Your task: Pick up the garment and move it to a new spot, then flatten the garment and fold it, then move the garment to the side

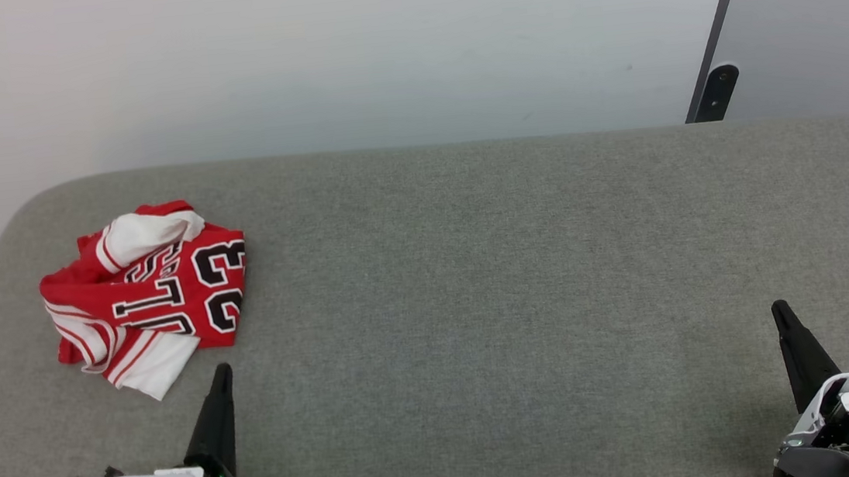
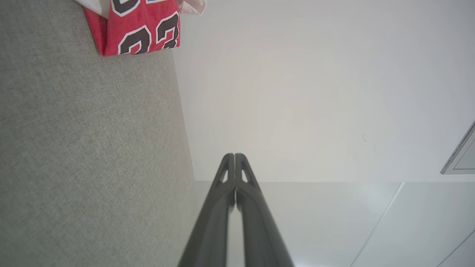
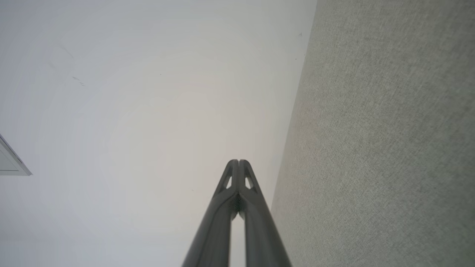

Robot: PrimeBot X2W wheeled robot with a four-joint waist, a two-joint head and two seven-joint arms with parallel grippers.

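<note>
A: Where is the garment [image 1: 149, 292] found?

B: It is seen crumpled in a loose heap at the far left of the table [image 1: 491, 279], near the rounded corner. The lettered side is turned up. Black, white-outlined letters and "23" can be read across the red cloth, lying sideways in the head view. One white sleeve is bunched on top at the far edge of the heap. Another white sleeve, with striped trim, is spread toward the near side.

A: Is it held by anything?

B: It is touched by neither tool. The left tool [image 1: 222, 369] is seen just on the near side of the heap, close to the nearer sleeve but apart from it, with its fingers pointed away from the robot.

A: How is the left tool set?

B: It is clenched on nothing. In the left wrist view its two dark fingers [image 2: 217, 222] are pressed together at the tips, with only a thin slit left lower down. A corner of the garment bearing the "23" is caught at the top left of that view, well beyond the tips.

A: And the right tool [image 1: 782, 309]?

B: It is seen at the near right of the table, well apart from the garment. Its fingers [image 3: 217, 222] are likewise closed tip to tip in the right wrist view, with grey table shown to one side and a pale wall [image 1: 375, 48] beyond.
</note>
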